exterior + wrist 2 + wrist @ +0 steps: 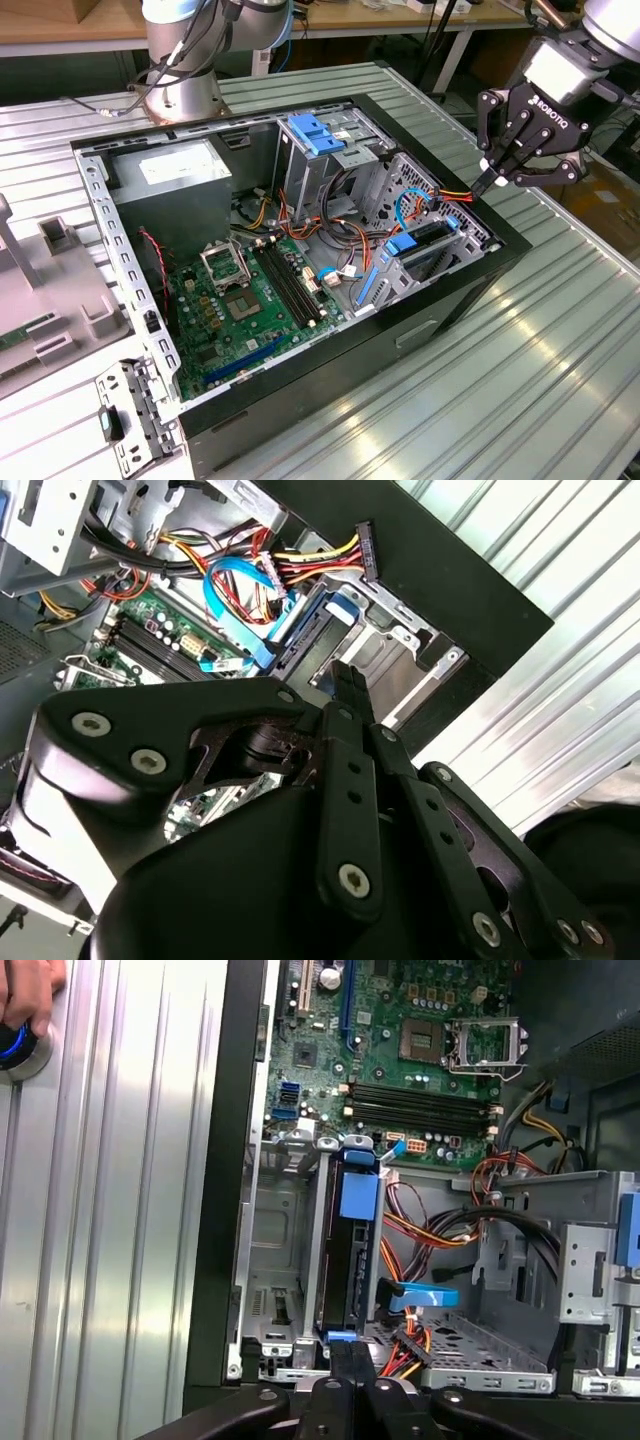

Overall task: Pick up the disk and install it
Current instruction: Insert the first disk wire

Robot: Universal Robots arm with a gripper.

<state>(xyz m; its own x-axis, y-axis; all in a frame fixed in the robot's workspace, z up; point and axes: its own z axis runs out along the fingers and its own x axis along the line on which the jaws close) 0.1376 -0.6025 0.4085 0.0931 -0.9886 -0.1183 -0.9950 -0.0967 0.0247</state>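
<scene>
Case [470, 290] edge (disk [352, 1260] seated)

An open computer case [300, 270] lies on its side on a ribbed metal surface [540, 340]. Inside the case, a green motherboard [240, 300] fills the near part, with a grey power supply [175, 185] behind it. Beside the power supply stands a metal drive cage [320, 160] topped by a blue bracket [316, 133]. The disk [425, 250], blue-framed, sits in a bay at the case's edge nearest the pincer [490, 172]. The pincer hangs just above that edge, fingers drawn together, holding nothing. The arm's base [180, 60] stands on the surface behind the case.
</scene>
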